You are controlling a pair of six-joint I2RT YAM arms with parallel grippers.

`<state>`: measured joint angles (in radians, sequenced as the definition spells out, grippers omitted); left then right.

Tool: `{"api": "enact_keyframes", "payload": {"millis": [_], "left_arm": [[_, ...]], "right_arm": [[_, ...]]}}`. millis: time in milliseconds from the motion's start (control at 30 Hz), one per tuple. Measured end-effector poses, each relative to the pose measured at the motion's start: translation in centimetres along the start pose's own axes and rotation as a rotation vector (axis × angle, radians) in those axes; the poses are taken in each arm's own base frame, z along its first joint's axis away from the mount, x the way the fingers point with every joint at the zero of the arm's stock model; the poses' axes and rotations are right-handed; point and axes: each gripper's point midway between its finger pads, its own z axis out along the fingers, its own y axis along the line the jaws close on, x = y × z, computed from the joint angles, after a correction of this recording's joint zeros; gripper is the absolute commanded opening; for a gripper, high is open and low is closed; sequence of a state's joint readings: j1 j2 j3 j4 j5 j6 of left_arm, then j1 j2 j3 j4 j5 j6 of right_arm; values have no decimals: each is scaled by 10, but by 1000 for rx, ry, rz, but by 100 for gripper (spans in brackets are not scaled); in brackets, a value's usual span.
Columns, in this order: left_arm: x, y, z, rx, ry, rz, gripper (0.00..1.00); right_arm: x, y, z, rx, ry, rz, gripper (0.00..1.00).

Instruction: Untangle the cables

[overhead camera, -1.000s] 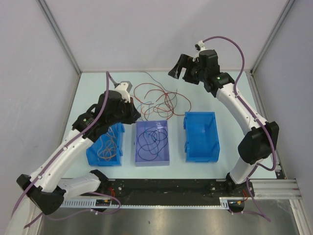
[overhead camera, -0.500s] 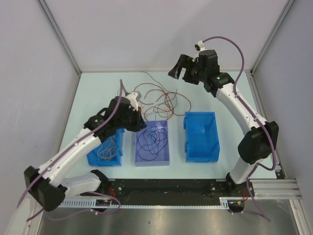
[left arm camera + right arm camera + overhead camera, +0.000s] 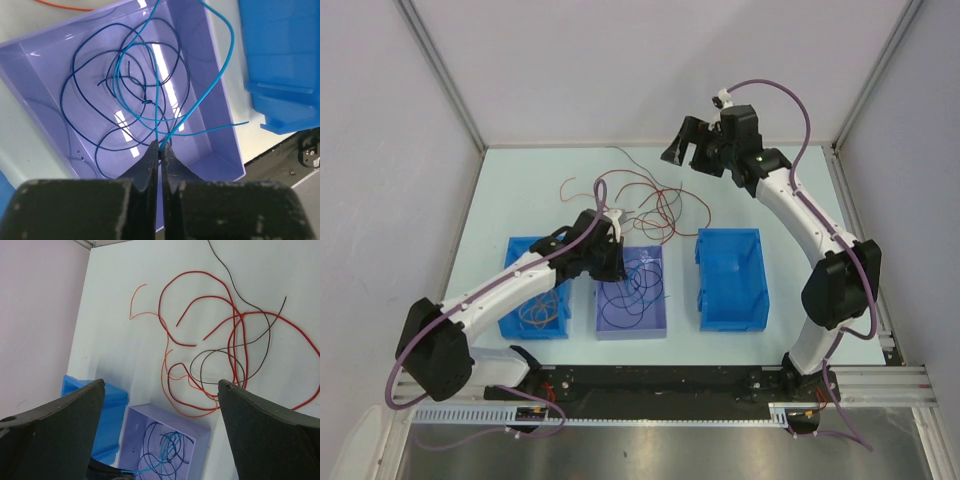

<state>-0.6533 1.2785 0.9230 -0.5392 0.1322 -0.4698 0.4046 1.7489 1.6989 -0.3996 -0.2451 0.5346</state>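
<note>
Left claw (image 3: pixel 160 146) is clenched tight on a light-blue cable (image 3: pixel 200 102), pinching it right above the purple bin (image 3: pixel 35 70), where dark navy cables (image 3: pixel 62 97) lie coiled. Right claw (image 3: pixel 686 146) hangs spread wide over the far tabletop (image 3: pixel 300 270), above a tangle of red cables (image 3: pixel 235 335) and a dark strand (image 3: pixel 226 272), grasping nothing.

**Left pinched, right spread wide**

Our left arm (image 3: pixel 510 290) reaches low and forward, wrist tipped down. The left gripper (image 3: pixel 160 148) presses its fingers together on a blue cable (image 3: pixel 157 107) that runs out just ahead of the tips. Our right arm (image 3: pixel 800 215) arcs high, and the right gripper (image 3: pixel 686 143) points mostly sideways with its fingers fully apart.
</note>
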Motion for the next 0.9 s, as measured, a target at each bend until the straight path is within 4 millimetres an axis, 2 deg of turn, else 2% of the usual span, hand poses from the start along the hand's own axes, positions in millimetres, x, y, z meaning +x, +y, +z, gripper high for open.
{"api": "enact_keyframes", "payload": {"millis": [167, 367, 500, 733, 900], "left_arm": [[6, 2, 6, -33, 18, 15, 20], [11, 17, -2, -163, 28, 70, 11], [10, 16, -13, -227, 30, 154, 0], [16, 16, -29, -353, 31, 280, 0], [-6, 17, -53, -476, -20, 337, 0]], "right_arm": [[6, -2, 5, 5, 18, 1, 100], [8, 1, 7, 4, 27, -4, 100], [10, 3, 9, 1, 31, -7, 100], [14, 3, 13, 3, 46, -8, 100], [16, 3, 12, 6, 52, -9, 100]]}}
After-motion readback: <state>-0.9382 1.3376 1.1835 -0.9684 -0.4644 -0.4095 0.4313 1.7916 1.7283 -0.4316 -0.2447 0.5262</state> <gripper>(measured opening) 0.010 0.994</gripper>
